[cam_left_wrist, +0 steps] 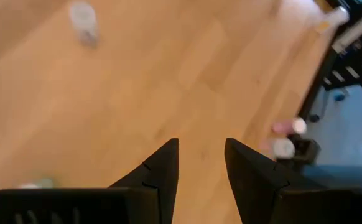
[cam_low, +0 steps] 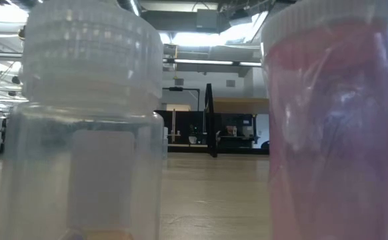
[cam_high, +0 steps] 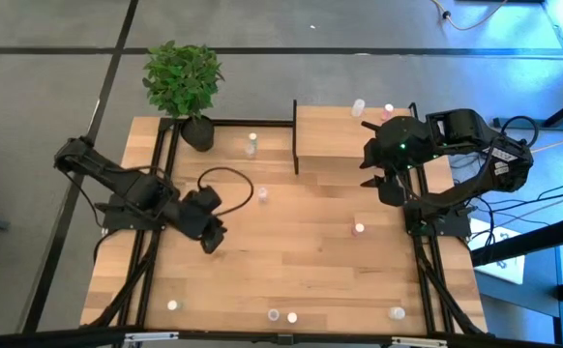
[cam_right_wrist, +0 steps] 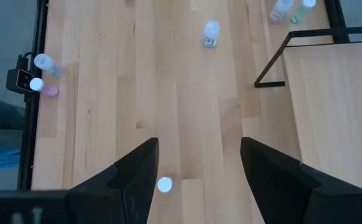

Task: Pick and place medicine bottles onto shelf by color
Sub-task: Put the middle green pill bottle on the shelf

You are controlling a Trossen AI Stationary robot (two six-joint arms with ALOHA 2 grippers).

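Progress: barely begun. Shelf, at twelve o'clock on the table, shows a mostly bare top. Medicine bottles lie scattered: two on the shelf near its far edge, two near eleven, one toward three, four along six. Right gripper, jaws spread and empty, hangs just right of the shelf. Left gripper, at nine o'clock, part-open, holds nothing.

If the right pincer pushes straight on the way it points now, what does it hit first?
Probably the small white-capped bottle standing on the table just ahead between the open fingers of the right pincer. Depth is unclear, so the pincer may meet the tabletop instead.
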